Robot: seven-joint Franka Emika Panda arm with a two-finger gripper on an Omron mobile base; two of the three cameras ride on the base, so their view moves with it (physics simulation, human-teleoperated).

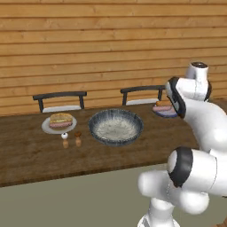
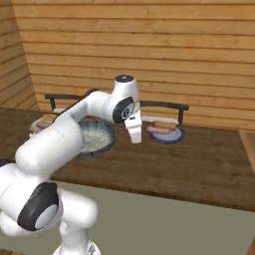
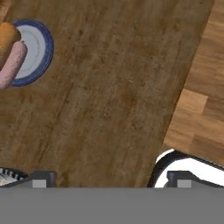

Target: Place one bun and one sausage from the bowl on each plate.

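Observation:
The wide speckled bowl (image 1: pixel 116 127) sits mid-table with nothing visible on its pale inside. On the pale plate (image 1: pixel 45 128) to its left lie a bun (image 1: pixel 61 117) and a sausage (image 1: pixel 60 125). The bluish plate (image 2: pixel 174 137) to the bowl's right holds a sausage (image 2: pixel 158 130) and a bun (image 2: pixel 165 124). My gripper (image 2: pixel 135 139) hangs above the table between the bowl (image 2: pixel 99 138) and the bluish plate. In the hand view the gripper (image 3: pixel 111 180) is open with bare table between its fingers, and the bluish plate (image 3: pixel 39 46), its sausage (image 3: pixel 12 64) and its bun (image 3: pixel 6 37) lie at the upper left.
Two small shakers (image 1: pixel 65 141) (image 1: pixel 78 139) stand in front of the pale plate. Two dark chairs (image 1: pixel 60 95) (image 1: pixel 142 90) are behind the table against the plank wall. The table's right edge drops to wooden floor (image 3: pixel 201 87).

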